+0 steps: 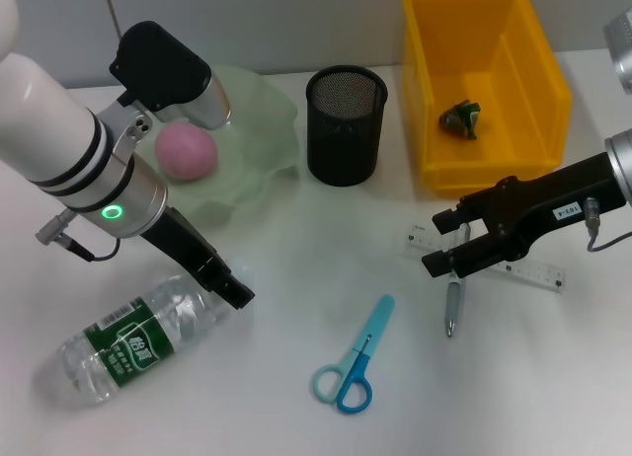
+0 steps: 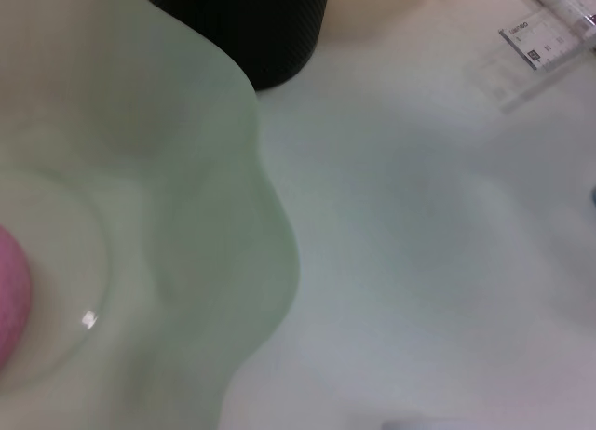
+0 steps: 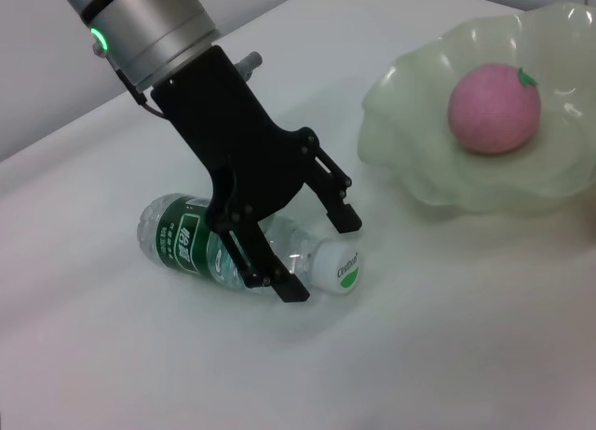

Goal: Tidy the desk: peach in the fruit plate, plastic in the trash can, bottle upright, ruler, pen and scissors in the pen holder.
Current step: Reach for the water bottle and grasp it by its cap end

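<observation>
In the head view the left arm covers part of the fruit plate and the bottle neck, so the cap cannot be seen there. The right gripper hides the upper end of the pen and the middle of the ruler. The yellow bin is wholly in view, just below the top edge. In the left wrist view the peach and the pen holder are cropped and blurred, and the label print there is unreadable.
</observation>
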Motion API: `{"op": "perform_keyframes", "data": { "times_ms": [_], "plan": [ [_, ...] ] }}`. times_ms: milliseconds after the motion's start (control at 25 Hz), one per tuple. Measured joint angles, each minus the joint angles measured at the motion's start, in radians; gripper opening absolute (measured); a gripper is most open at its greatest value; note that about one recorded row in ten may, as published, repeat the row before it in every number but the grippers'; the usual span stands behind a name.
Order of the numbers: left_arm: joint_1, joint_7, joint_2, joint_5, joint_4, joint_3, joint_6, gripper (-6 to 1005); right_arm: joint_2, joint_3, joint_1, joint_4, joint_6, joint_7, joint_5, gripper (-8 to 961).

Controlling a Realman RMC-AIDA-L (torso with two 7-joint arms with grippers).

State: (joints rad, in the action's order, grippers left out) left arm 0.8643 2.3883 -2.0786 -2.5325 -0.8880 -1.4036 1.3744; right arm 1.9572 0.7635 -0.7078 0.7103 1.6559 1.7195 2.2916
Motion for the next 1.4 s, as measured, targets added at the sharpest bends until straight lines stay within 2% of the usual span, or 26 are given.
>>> {"op": "perform_keyframes", "data": {
  "times_ms": [1080,1280,1400],
  "plan": [
    [0.034,-0.024,0.000,0.009,0.056,-0.013,-0.020,821,0.000,0.003,-0.014,0.009,-0.003,-0.003,-0.002,792],
    [0.039,-0.030,0.000,0.009,0.070,-0.014,-0.023,593,-0.001,0.004,-0.016,0.009,-0.003,-0.003,-0.002,792],
    [0.039,-0.030,0.000,0.009,0.070,-0.014,-0.026,561,-0.002,0.004,-0.017,0.009,-0.003,-0.003,-0.002,792]
  ]
}}
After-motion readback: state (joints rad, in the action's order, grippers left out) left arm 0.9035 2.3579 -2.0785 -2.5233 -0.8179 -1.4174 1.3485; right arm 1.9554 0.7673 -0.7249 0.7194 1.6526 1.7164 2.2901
